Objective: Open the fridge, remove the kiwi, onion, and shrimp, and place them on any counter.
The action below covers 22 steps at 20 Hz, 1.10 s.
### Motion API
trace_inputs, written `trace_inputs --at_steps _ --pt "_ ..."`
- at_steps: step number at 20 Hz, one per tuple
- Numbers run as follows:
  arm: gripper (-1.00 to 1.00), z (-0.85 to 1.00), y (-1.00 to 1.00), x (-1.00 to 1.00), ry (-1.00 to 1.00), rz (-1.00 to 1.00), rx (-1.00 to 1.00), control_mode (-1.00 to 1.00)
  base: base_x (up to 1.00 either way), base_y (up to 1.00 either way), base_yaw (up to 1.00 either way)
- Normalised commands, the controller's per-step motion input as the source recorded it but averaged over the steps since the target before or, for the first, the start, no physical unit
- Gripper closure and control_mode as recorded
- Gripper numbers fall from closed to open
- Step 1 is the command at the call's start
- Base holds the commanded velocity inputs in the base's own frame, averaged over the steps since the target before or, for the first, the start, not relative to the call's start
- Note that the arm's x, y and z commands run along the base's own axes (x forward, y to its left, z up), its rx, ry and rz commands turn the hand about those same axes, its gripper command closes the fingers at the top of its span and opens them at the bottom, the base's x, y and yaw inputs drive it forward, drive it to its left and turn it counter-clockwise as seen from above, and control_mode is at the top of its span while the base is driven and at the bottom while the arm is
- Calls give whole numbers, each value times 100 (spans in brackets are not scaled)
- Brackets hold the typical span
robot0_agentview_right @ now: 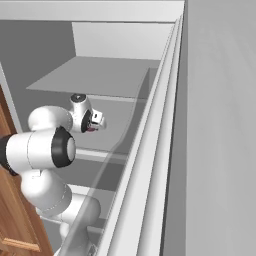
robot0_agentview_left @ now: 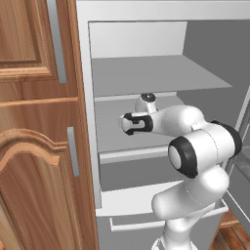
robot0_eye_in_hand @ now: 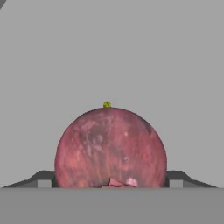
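Note:
The fridge (robot0_agentview_left: 146, 73) stands open, and my arm reaches onto its middle shelf (robot0_agentview_left: 110, 124). In the hand view the reddish-purple onion (robot0_eye_in_hand: 111, 148) fills the space between the two dark fingertips (robot0_eye_in_hand: 43, 178), which sit against its left and right flanks. My gripper (robot0_eye_in_hand: 111, 183) is shut on the onion, which rests on the shelf. The onion's small yellow-green tip shows at its top. From the base views the gripper (robot0_agentview_left: 128, 123) (robot0_agentview_right: 97, 120) points toward the fridge's back. The shrimp and the counter are out of view.
A brown wooden cabinet (robot0_agentview_left: 34, 146) with grey bar handles borders the fridge on the left. The open fridge door (robot0_agentview_right: 215, 125) rises close on the right. An upper shelf (robot0_agentview_left: 156, 71) hangs above the hand, and the bottom drawer (robot0_agentview_left: 132, 222) lies below.

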Motion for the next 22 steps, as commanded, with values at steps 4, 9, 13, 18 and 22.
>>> trace_inputs --at_steps 4,9,13,18,22 --pt "100 -10 0 1 0 0 0 -100 0 0 0" --pt "100 0 -7 -11 0 2 0 -100 0 0 0" --pt "100 0 -19 -68 -5 1 0 -100 0 0 0" --pt "100 10 -24 -93 -4 0 0 -100 0 0 0" --pt "100 29 -31 -100 -5 0 0 -100 0 0 0"
